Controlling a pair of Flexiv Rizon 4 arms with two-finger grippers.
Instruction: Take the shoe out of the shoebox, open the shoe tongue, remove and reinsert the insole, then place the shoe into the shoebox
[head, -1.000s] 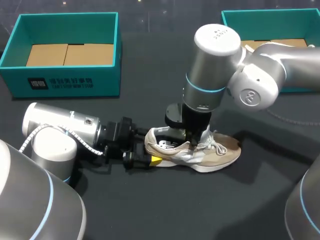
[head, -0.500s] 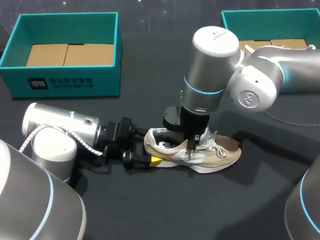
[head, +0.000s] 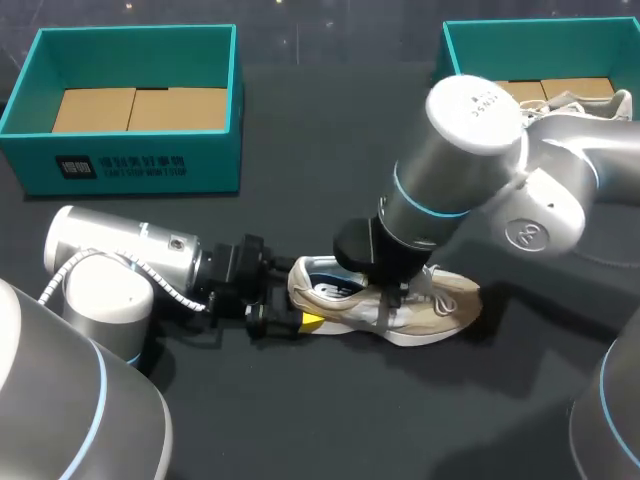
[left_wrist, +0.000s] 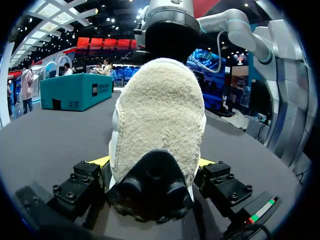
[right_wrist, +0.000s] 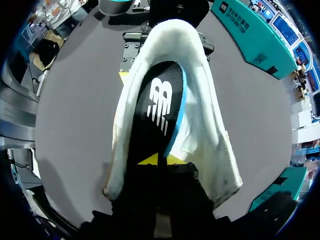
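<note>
A beige-and-white lace-up sneaker (head: 440, 300) lies on its sole on the dark surface (head: 300, 420). At the sneaker's heel, the left fingers (left_wrist: 101, 161) clamp it from both sides. Inside the sneaker's opening, the right fingers (right_wrist: 148, 160) are drawn nearly together, pinching the black, blue-edged insole (right_wrist: 157, 107). A teal cardboard shoebox (head: 200, 150) stands well apart from the sneaker, beyond its heel end.

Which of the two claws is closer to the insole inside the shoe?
Right. The right gripper is down in the opening of the shoe, right at the insole. The left gripper holds the heel from outside, behind the insole.
</note>
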